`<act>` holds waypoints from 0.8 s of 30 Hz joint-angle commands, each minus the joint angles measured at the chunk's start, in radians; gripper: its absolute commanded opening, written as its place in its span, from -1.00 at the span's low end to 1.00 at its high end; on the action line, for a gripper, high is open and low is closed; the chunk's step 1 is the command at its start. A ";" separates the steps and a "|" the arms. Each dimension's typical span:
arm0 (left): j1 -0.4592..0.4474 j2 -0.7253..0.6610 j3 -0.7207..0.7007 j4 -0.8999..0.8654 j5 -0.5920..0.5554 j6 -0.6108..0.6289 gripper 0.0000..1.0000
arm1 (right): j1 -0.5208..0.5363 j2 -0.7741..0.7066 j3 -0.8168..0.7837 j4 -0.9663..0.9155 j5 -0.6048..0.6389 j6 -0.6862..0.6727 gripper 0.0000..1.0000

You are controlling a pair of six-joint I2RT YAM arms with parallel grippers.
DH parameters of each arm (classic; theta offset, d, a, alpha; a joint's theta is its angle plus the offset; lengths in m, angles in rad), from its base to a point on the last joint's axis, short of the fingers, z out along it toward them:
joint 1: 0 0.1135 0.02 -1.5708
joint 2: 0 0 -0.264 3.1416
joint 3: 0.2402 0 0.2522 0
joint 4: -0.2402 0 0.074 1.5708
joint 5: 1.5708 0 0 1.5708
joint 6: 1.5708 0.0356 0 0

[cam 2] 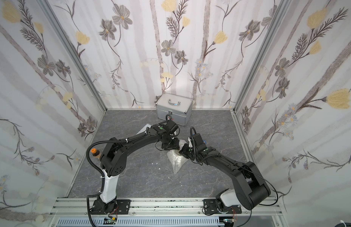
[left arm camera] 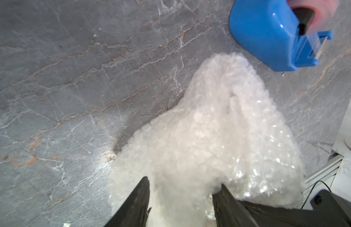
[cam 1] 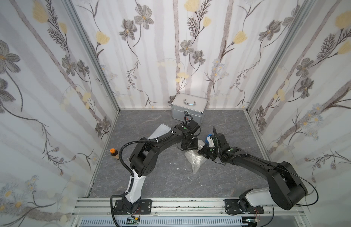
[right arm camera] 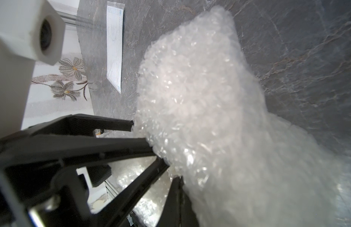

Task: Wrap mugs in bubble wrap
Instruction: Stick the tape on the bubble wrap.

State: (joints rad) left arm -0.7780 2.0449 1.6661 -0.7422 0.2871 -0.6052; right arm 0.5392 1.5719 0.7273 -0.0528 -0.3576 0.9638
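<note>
The bubble wrap (cam 1: 196, 159) (cam 2: 177, 161) lies bunched on the grey table between both arms. One end is a tall rounded bundle (left arm camera: 219, 127) (right arm camera: 200, 98); a loose flap trails toward the front. The mug is hidden; no ceramic shows through the wrap. My left gripper (cam 1: 189, 145) (left arm camera: 183, 188) points down, its two fingers half open on either side of the bundle's near end. My right gripper (cam 1: 203, 152) (right arm camera: 177, 178) comes in from the right with its jaws shut together on the edge of the sheet, which drapes over them.
A blue tape dispenser (left arm camera: 268, 35) (cam 1: 209, 137) stands just behind the bundle. A silver case (cam 1: 189, 107) is at the back wall. A white paper packet (cam 1: 160, 130) (right arm camera: 114, 49) lies behind my left arm. A brown orange-capped bottle (cam 1: 114, 154) is at the left edge.
</note>
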 commanded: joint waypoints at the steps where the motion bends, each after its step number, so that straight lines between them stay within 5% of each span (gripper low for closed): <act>1: 0.003 -0.023 -0.002 0.003 0.004 0.002 0.07 | -0.001 0.010 0.009 -0.011 0.021 -0.007 -1.00; 18: 0.011 -0.098 -0.057 -0.035 -0.015 0.022 0.07 | -0.003 0.010 0.011 -0.015 0.019 -0.013 -1.00; 24: 0.004 -0.136 -0.049 -0.045 0.007 0.027 -0.09 | -0.003 0.014 0.012 -0.012 0.016 -0.013 -1.00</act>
State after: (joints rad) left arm -0.7700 1.9247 1.6100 -0.7719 0.2893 -0.5919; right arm 0.5365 1.5787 0.7330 -0.0582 -0.3576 0.9558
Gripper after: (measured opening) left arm 0.464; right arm 0.048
